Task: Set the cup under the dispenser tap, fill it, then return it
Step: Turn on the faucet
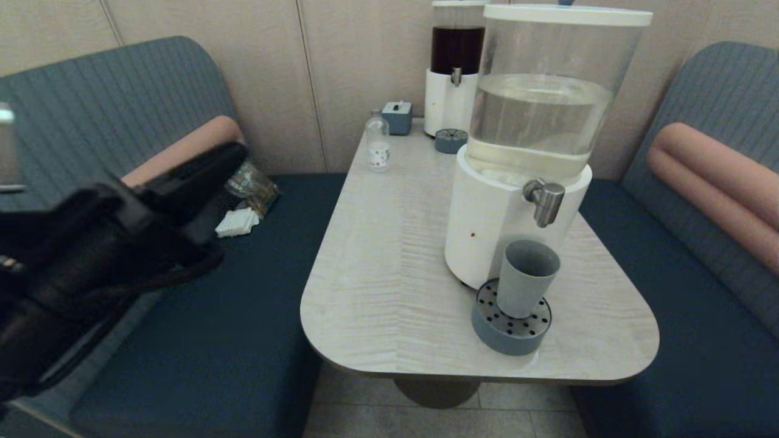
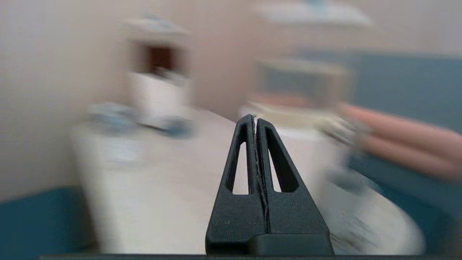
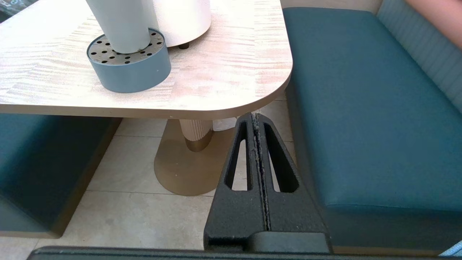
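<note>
The grey-blue cup (image 1: 526,277) stands upright on the round perforated drip tray (image 1: 510,325), right below the steel dispenser tap (image 1: 544,201) of the big white-based dispenser (image 1: 523,146). In the right wrist view the cup (image 3: 122,23) and the drip tray (image 3: 129,65) show at the table's near corner. My left gripper (image 1: 234,155) hangs shut and empty over the left bench, well left of the table. Its fingers (image 2: 255,121) are pressed together. My right gripper (image 3: 255,117) is shut and empty, low beside the table's near right corner, out of the head view.
A small clear bottle (image 1: 378,146), a blue box (image 1: 397,117) and a smaller dark-liquid dispenser (image 1: 453,67) with its own tray (image 1: 451,140) stand at the table's far end. Blue benches (image 1: 700,292) flank the table (image 1: 389,267). Packets (image 1: 243,207) lie on the left bench.
</note>
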Tool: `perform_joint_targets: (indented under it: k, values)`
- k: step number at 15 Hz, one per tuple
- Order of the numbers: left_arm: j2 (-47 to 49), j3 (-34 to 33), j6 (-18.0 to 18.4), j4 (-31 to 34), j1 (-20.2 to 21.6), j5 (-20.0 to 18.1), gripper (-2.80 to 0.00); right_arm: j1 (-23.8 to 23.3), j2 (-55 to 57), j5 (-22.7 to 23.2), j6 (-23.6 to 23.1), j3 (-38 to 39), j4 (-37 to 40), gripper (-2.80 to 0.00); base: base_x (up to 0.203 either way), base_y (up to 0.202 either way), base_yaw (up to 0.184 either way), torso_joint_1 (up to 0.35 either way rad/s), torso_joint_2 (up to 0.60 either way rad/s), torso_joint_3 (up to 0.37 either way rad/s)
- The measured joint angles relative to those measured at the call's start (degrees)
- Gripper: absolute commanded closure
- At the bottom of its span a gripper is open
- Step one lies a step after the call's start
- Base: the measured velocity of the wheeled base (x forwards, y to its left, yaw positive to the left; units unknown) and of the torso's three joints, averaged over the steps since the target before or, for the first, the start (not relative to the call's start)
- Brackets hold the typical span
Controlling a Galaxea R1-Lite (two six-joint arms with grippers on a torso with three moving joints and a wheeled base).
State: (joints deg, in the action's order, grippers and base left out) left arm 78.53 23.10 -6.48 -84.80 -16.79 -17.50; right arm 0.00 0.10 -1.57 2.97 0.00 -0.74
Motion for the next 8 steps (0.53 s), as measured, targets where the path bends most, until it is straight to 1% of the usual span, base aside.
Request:
perform_joint_targets:
  k: [2, 4, 6, 8]
  values:
    - [-8.3, -2.3, -0.6, 2.2, 6.5, 1.5, 0.00, 0.0, 0.0, 0.0, 0.0, 0.0, 0.0, 0.00, 0.000, 0.000, 0.000, 0.000, 0.00, 0.000]
    - [-17.4, -3.3, -0.7, 7.0, 10.3, 2.3, 0.00, 0.0, 0.0, 0.0, 0.0, 0.0, 0.0, 0.00, 0.000, 0.000, 0.000, 0.000, 0.00, 0.000]
    - [-27.6, -3.3, -0.6, 14.7, 12.1, 3.3, 0.00, 0.0, 0.0, 0.0, 0.0, 0.0, 0.0, 0.00, 0.000, 0.000, 0.000, 0.000, 0.00, 0.000]
    - [-39.0, -1.9, -0.6, 26.5, 13.1, 4.3, 0.00, 0.0, 0.0, 0.0, 0.0, 0.0, 0.0, 0.00, 0.000, 0.000, 0.000, 0.000, 0.00, 0.000]
